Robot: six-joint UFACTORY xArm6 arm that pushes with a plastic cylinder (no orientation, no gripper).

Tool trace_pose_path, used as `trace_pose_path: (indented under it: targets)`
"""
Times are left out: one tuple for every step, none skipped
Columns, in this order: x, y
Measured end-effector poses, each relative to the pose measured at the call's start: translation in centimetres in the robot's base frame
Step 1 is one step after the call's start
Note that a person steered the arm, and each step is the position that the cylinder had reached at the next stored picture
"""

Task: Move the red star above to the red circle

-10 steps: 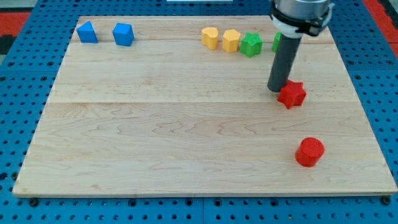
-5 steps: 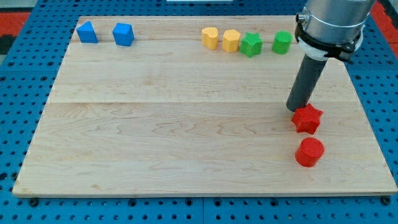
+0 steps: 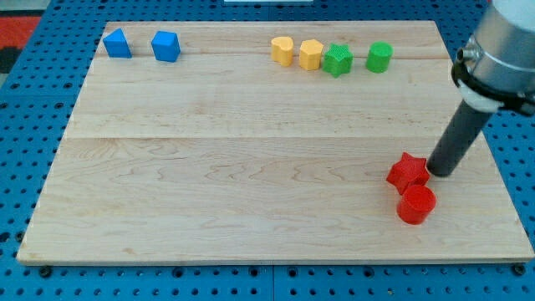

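two blue blocks (image 3: pixel 117 43) (image 3: pixel 165 45), two yellow blocks (image 3: pixel 282 50) (image 3: pixel 311 54), two green blocks (image 3: pixel 338 59) (image 3: pixel 379 56), one red star (image 3: pixel 407 171), one red circle (image 3: pixel 416 204), one wooden board (image 3: pixel 217 159)

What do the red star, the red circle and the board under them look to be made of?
Red star and red circle: probably plastic, matte, in one even colour with no grain. Board: pale wood with a smooth finish; grain lines and plank seams run across it. My tip, a dark matte rod of unclear material, sits at the star's right edge.

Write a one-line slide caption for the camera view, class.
My tip rests beside the red star, which touches the red circle just below it.
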State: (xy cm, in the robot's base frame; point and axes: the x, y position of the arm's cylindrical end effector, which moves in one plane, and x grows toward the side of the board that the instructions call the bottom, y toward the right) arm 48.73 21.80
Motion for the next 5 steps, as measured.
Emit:
trace_pose_path:
  targets:
    - [-2.7, -0.1]
    - [0.6, -0.6]
    - [1.6, -0.8]
    - [1.4, -0.8]
    - [1.3, -0.8]
